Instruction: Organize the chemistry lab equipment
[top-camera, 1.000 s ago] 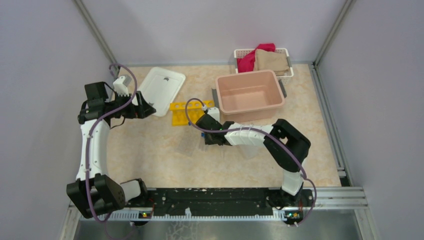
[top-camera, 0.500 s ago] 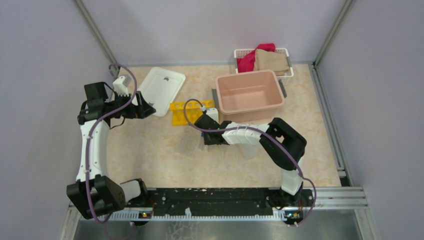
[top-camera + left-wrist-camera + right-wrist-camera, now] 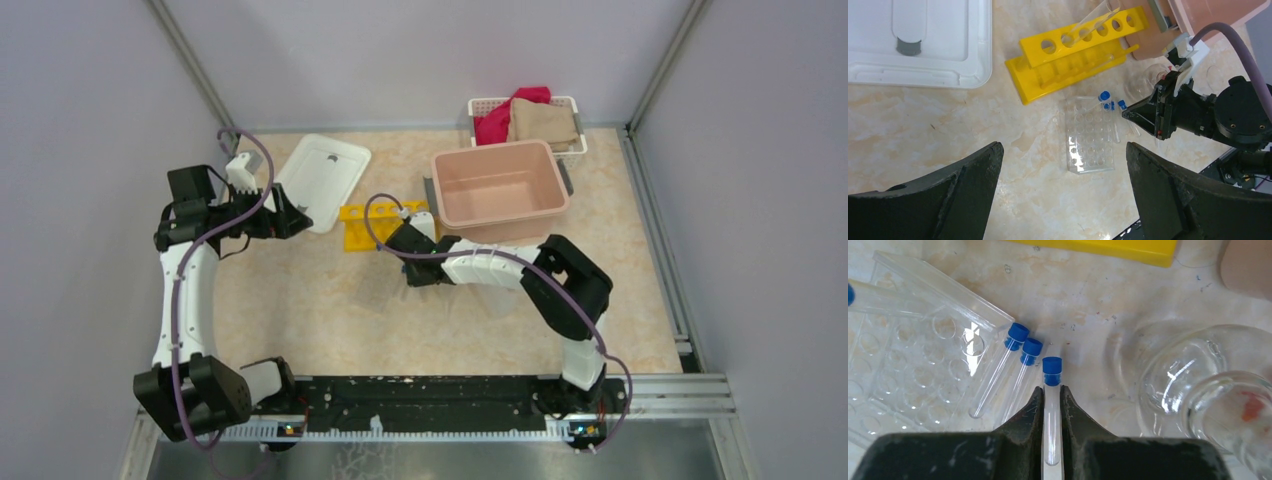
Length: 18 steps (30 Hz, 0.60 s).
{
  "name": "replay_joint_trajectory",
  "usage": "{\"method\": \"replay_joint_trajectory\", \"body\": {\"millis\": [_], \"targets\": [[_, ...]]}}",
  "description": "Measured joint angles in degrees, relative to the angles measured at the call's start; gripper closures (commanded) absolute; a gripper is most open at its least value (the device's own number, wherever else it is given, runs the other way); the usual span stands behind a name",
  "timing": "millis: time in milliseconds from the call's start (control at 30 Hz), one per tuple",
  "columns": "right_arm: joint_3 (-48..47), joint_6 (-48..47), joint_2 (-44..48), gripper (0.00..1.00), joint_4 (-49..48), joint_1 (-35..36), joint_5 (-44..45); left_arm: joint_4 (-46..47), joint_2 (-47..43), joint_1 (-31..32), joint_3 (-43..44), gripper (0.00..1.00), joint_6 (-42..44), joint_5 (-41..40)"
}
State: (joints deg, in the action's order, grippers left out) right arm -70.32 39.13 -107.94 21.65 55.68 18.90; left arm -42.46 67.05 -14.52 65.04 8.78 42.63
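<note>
Just beside clear rack (image 3: 923,355), right hand (image 3: 1051,390) gripping blue-capped tube (image 3: 1052,371), two other tubes (image 3: 1031,351) between, left hand (image 3: 1063,146) open.

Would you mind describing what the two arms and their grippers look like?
Both the left arm and right arm have white links between chunky black joints, each trailed by a purple cable. The left gripper and right gripper have matte black, tapering fingers.
</note>
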Motion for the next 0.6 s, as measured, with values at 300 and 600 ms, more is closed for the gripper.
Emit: {"method": "replay_joint_trajectory", "body": {"millis": [300, 600], "targets": [[0.15, 0.09, 11.67, 1.00, 3.54, 0.00, 1.07, -0.04, -1.14, 0.00, 0.52, 0.01, -0.20, 2.82], [-4.00, -1.70, 22.99, 1.00, 1.33, 1.75, 3.82, -0.09, -3.80, 0.00, 0.52, 0.01, 0.33, 12.63]]}}
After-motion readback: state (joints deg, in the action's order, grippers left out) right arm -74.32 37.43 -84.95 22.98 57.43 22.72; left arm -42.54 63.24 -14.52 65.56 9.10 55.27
